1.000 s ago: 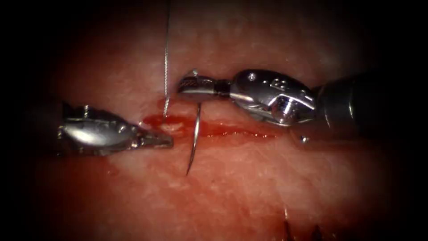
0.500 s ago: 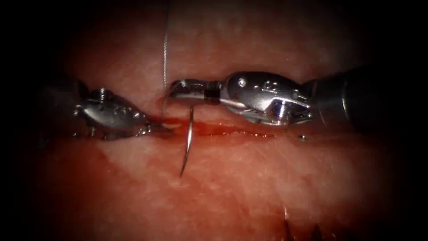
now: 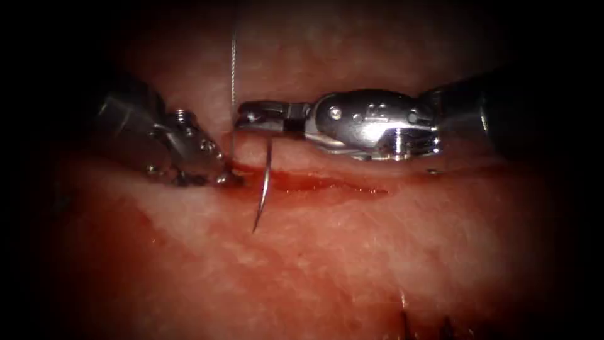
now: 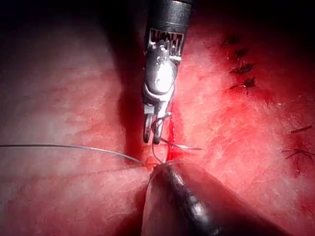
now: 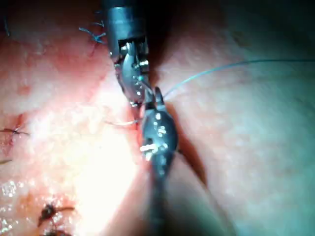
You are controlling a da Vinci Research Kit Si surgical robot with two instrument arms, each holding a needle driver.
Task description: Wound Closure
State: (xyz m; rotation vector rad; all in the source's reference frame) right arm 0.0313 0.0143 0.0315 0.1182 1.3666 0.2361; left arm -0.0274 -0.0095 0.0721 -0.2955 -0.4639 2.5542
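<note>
Reaching in from the left of the cut [image 3: 314, 184], the left tool [image 3: 228, 179] rests its tip at the cut's left end, over the red fluid [image 3: 296, 182]; whether its jaws are parted or hold anything cannot be told from the endoscope view. Just right of that tip, the curved steel needle [image 3: 264, 189] hangs across the cut, its upper end clamped in the closed jaws of the right tool [image 3: 242, 118] near the swaged end, its sharp point free over the tissue [image 3: 352, 252] below the cut, not buried. A fine pale thread [image 3: 233, 69] rises straight up from beside those jaws. The left wrist view adds the right tool [image 4: 152, 137] end-on, its polished metal body above the cut, with the thread [image 4: 69, 146] trailing sideways over moist, glistening tissue [image 4: 59, 98]. The right wrist view adds dark cut ends of thread [image 5: 49, 212] on the tissue away from the cut.
</note>
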